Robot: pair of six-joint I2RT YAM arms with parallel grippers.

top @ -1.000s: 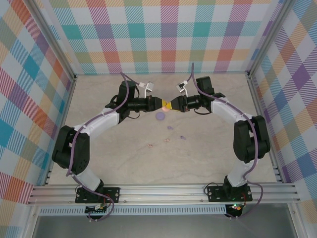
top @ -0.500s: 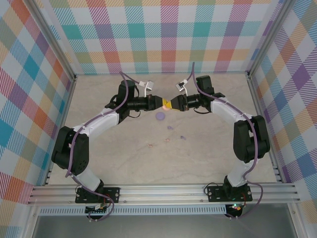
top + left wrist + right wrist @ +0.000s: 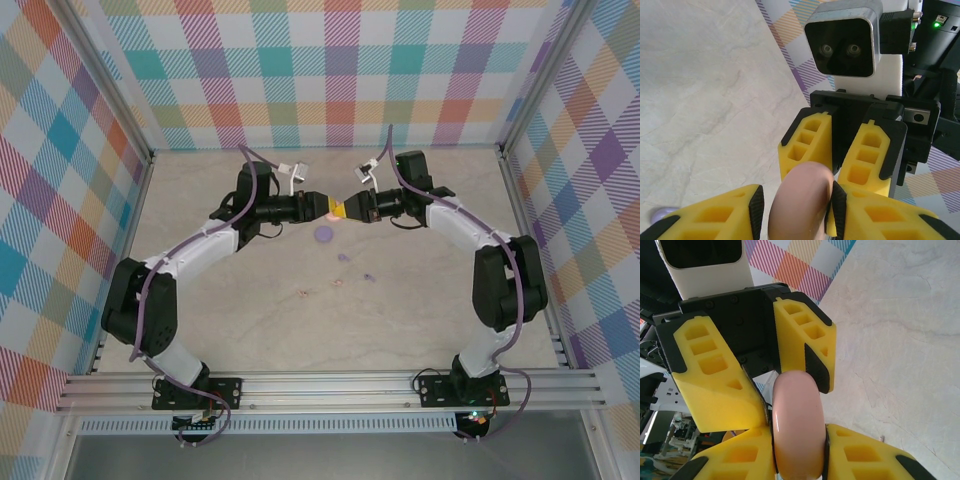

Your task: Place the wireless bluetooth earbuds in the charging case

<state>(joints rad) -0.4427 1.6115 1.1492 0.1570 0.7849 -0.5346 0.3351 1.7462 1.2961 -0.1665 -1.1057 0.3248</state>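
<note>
A pale pink round charging case hangs in the air over the middle of the table, held edge-on by my right gripper. My left gripper is part open around it from the left, and my right gripper is shut on it from the right. In the left wrist view the pink case sits between my own pads, with the right gripper's fingers just behind it. In the right wrist view the case fills the gap. Two lilac earbuds and two pink earbuds lie on the table.
A lilac round case lies flat on the table just below the joined grippers, and its edge peeks in at the lower left of the left wrist view. Checked walls and metal rails enclose the marble-look tabletop.
Both grippers, still meeting at the pink case, have stayed in place. Nothing on the table has moved.
</note>
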